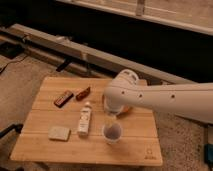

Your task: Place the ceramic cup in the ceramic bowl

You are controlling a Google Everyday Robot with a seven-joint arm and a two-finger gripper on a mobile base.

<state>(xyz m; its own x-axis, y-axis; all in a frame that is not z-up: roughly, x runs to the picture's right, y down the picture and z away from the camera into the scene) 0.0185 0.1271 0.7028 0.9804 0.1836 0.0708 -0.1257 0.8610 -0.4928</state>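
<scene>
The ceramic cup point(112, 133) is small, pale and round, and stands upright on the wooden table point(137, 145) near its front middle. The ceramic bowl point(126, 108) is almost wholly hidden behind my white arm; only an orange sliver shows just behind and to the right of the cup. My gripper point(109, 113) hangs from the arm directly above the cup, a short way over its rim. The arm point(165, 100) reaches in from the right.
A white bottle with a label point(85, 119) lies left of the cup. A pale sponge point(59, 133) sits at the front left. A brown bar point(63, 98) and a red-orange packet point(83, 93) lie at the back left. Rails run behind the table.
</scene>
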